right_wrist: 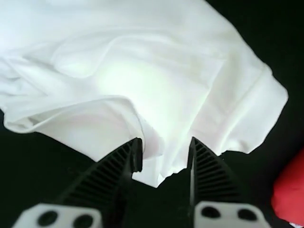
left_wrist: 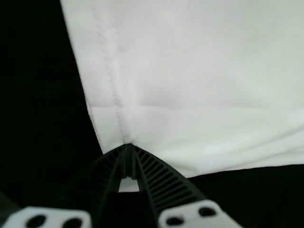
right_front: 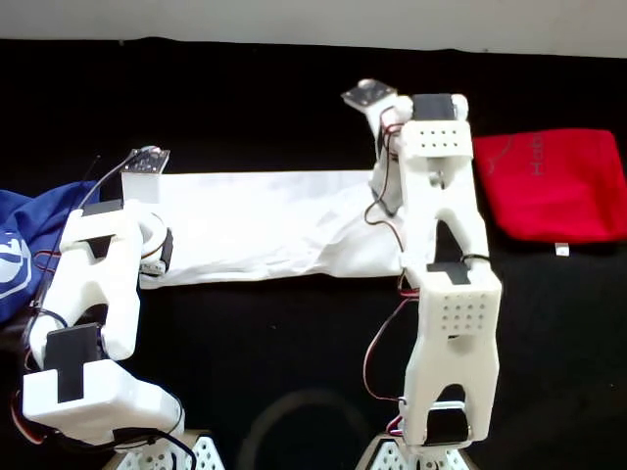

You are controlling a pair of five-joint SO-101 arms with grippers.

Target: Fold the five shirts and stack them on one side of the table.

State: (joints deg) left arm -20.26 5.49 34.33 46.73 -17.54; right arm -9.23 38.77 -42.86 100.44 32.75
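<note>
A white shirt (right_front: 260, 225) lies folded into a long strip across the middle of the black table. My left gripper (left_wrist: 127, 148) is shut on the hemmed edge of the white shirt (left_wrist: 190, 85) at its left end, where the arm (right_front: 162, 255) meets the cloth. At the strip's right end my right gripper (right_wrist: 164, 154) is open, its fingers straddling a rumpled corner of the white shirt (right_wrist: 133, 80). A folded red shirt (right_front: 554, 186) lies at the right side. A crumpled blue shirt (right_front: 24, 245) sits at the left edge.
The right arm (right_front: 446, 245) stretches over the table between the white and red shirts. A corner of the red shirt (right_wrist: 292, 192) appears beside my right gripper. Bare black table (right_front: 274, 343) runs along the front between the two arm bases.
</note>
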